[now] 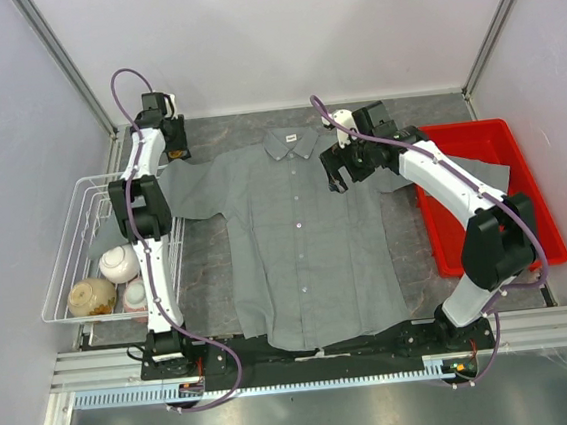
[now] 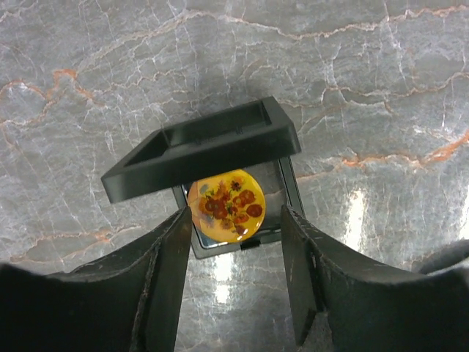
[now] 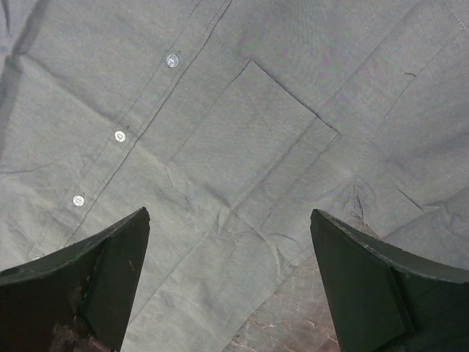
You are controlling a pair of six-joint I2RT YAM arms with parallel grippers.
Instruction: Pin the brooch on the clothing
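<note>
Pointing down at a slant, the left pincer (image 2: pixel 234 218) straddles the round orange floral brooch (image 2: pixel 226 205), unclenched; the right pincer (image 3: pixel 229 214) gapes over the grey shirt (image 3: pixel 220 110).

One shirt (image 1: pixel 302 251), one brooch (image 2: pixel 226 205), three bowls (image 1: pixel 120 263) (two white)

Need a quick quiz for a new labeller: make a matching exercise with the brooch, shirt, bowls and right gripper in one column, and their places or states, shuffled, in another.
Column one:
1. brooch
2. shirt
3. bowls
4. right gripper

Column two:
A. in the wire basket
B. open, above the pocket
C. in the open black box
D. spread flat on the table

Pairs: 1-C, 2-D, 3-A, 4-B.
</note>
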